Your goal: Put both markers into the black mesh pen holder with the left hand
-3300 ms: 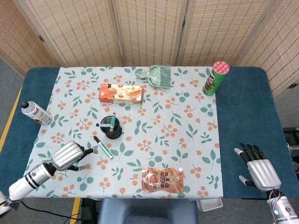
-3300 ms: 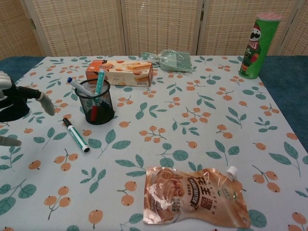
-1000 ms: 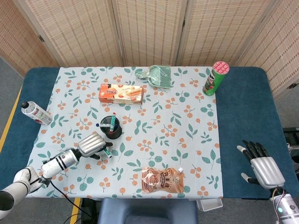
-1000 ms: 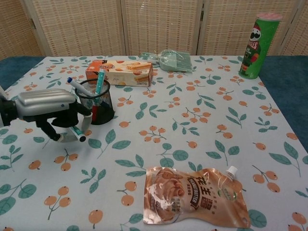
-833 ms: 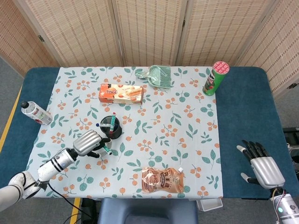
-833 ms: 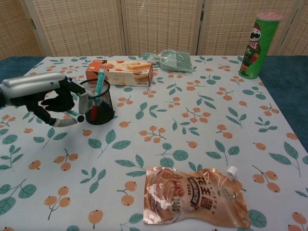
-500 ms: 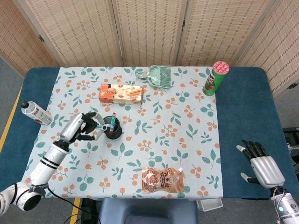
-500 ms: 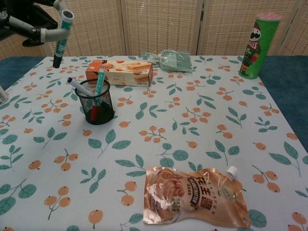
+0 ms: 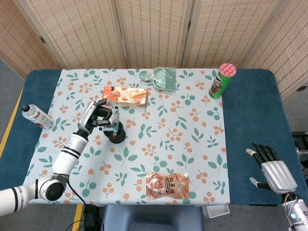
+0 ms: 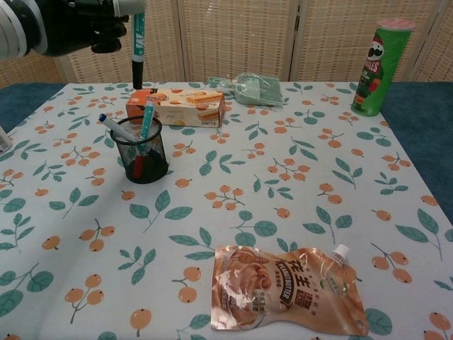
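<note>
Marker [image 10: 138, 42] held upright above the pen holder [image 10: 141, 151]
Left hand [image 9: 97, 115] fingers grasp it, tip down; right hand [image 9: 272, 173] hovers spread and released by the tablecloth edge

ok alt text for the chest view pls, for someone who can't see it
The robot's left hand holds a teal marker upright, tip down, high above a black mesh pen holder that already contains pens. The holder stands on a leaf-patterned tablecloth alongside a biscuit box, a green crisp can and a snack pouch.

Bright even indoor light, soft faint shadows, sharp focus, no glare
</note>
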`<state>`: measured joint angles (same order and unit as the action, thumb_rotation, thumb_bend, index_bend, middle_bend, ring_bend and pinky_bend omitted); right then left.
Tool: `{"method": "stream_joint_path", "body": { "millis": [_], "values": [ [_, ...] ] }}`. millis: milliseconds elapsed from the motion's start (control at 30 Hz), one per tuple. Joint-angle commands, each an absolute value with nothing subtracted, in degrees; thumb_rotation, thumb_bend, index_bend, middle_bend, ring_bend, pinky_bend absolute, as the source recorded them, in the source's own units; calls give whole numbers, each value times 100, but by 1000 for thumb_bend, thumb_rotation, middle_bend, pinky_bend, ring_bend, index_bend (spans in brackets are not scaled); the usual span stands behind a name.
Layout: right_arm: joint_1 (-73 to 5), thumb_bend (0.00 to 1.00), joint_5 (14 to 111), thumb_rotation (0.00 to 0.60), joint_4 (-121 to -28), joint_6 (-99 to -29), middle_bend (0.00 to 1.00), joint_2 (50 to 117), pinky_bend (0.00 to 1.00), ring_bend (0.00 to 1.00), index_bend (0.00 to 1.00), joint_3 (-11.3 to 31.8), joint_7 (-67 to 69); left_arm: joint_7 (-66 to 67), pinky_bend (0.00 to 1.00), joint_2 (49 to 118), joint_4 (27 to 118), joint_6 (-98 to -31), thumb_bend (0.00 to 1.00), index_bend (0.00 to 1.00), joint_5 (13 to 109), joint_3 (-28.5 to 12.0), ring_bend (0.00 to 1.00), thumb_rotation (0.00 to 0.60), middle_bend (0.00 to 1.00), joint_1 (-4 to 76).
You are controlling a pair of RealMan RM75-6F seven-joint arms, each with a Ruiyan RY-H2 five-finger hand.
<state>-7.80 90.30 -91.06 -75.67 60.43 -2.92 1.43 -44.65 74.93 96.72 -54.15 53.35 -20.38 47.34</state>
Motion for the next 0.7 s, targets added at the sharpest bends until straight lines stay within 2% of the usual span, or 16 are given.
{"method": "stream_joint_path", "body": {
  "millis": [33,267,467,700],
  "values": [
    [-762,210,9061,600,-9096,-7605,0,6012,23,0,118,-305,201,-4508,908,8092,9127,-5342,424,611,5467,-2115,855,600,963,4838],
    [-647,210,9217,600,-9091,-7877,0,5927,23,0,119,-345,381,-4752,906,8654,8242,-5085,423,612,5864,-2097,855,600,963,4827],
    [-607,210,9234,600,-9086,-7933,0,5912,23,0,118,-354,415,-5545,906,8919,7390,-4888,424,617,6447,-2056,855,600,963,4674],
    [-622,211,9242,600,-9114,-7884,0,5949,23,0,119,-356,306,-6083,906,9002,7036,-5006,427,620,6911,-1956,855,600,963,4429]
  ]
}}
